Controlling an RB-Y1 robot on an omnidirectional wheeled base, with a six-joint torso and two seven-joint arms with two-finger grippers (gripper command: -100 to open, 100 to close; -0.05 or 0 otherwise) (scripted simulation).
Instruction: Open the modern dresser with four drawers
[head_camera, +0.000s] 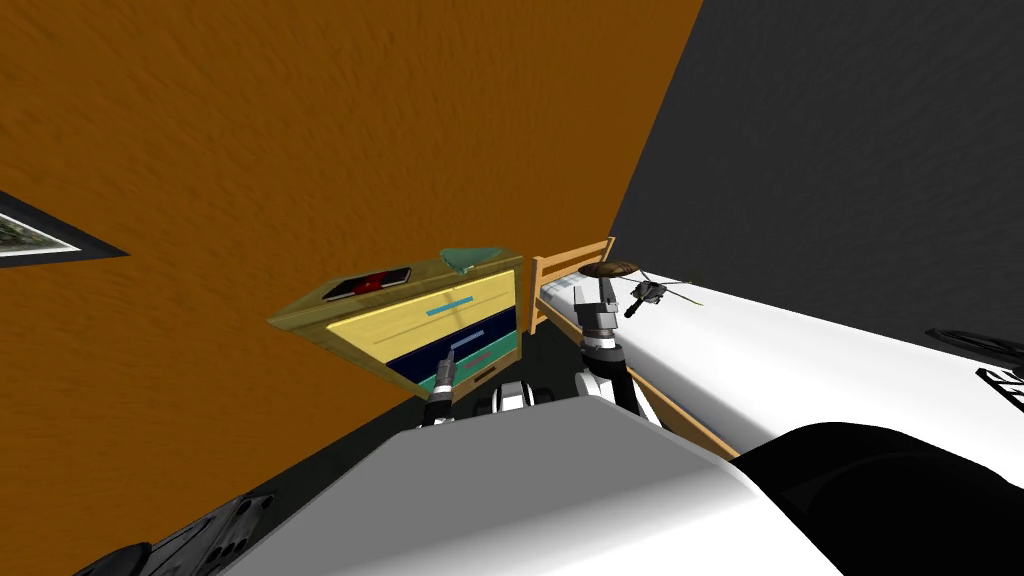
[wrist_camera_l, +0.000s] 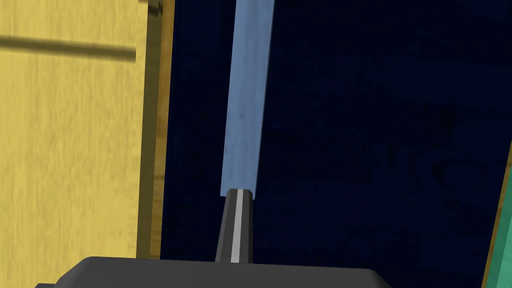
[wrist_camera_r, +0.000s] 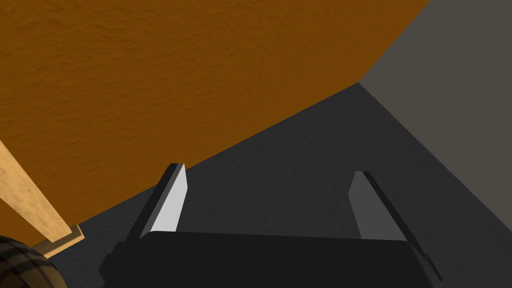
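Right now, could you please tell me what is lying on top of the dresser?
On the dresser lie a flat dark item with a red patch and a teal-green thing at the corner by the bed. What lies beneath them is covered.

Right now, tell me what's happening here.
The left claw, fingers drawn together, is at the end of the pale blue bar handle on the navy drawer front of the wooden dresser with coloured drawers. No drawer looks pulled out yet. The right claw is open and idle near the light wooden bed frame.
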